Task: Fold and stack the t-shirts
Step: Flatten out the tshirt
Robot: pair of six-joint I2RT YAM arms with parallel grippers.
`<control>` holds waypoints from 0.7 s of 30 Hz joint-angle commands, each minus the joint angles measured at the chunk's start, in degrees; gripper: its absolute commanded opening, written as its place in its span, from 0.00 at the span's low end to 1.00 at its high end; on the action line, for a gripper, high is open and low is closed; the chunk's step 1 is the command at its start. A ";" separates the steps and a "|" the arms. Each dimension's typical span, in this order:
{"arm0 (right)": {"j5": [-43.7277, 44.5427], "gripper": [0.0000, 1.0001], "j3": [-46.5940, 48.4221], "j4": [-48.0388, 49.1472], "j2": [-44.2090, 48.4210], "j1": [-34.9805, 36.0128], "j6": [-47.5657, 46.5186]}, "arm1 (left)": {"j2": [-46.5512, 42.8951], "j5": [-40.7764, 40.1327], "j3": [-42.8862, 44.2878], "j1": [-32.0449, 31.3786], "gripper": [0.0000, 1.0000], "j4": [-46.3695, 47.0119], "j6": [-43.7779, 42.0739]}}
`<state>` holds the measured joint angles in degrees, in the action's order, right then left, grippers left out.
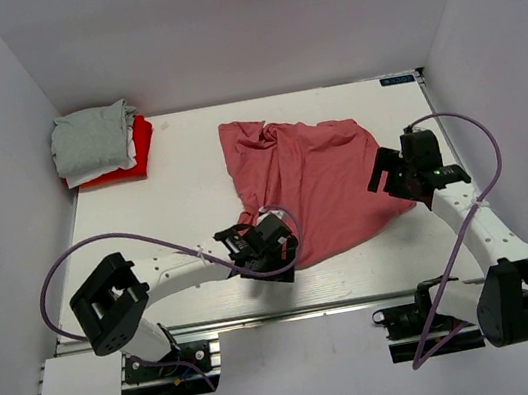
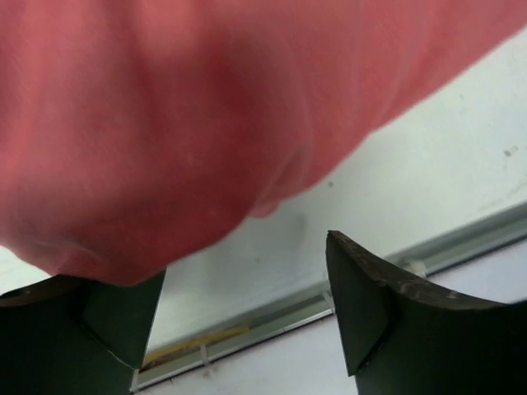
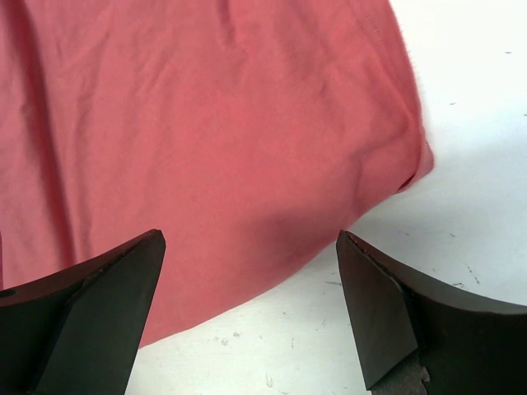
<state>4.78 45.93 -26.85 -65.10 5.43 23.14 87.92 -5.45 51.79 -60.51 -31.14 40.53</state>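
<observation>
Two grippers, jaws apart, nothing held. Flank the salmon-pink t-shirt (image 1: pixel 317 183), rumpled on the table (image 1: pixel 190 179), long axis roughly far-left to near-right: left gripper (image 2: pixel 247 276) at the near hem, cloth bulging just above; right gripper (image 3: pixel 251 239) at the right edge. Looks nearer to the left one.

My bench in a robotics lab: a white table (image 1: pixel 192 189) boxed in on three sides by bare white panels (image 1: pixel 216 33), an aluminium rail (image 1: pixel 263 311) running along the front. My left arm (image 1: pixel 180 270) and right arm (image 1: pixel 476 223) are bolted to metal plates (image 1: pixel 165 361) at its near edge, purple cables (image 1: pixel 89 243) looping loose. The tabletop is scuffed and specked in the right wrist view. T-shirts (image 1: pixel 92 140) lie straight on it.
</observation>
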 commanded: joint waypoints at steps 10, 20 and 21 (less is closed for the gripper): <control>2.96 0.90 -1.90 0.75 1.03 -2.53 1.65 | 1.64 -13.26 -1.17 -0.31 0.67 8.27 7.54; 6.39 0.83 -4.10 -3.03 -2.47 -7.18 4.99 | 2.26 -16.26 -0.63 0.83 0.05 2.05 12.45; 7.34 0.82 -4.01 -3.81 -3.10 -8.06 5.25 | 1.73 -16.78 -1.42 0.83 0.00 1.26 12.46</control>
<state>9.93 42.19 -28.93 -66.37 -0.54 26.81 91.70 -19.18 50.98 -60.05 -26.26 50.83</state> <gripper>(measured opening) 0.829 0.057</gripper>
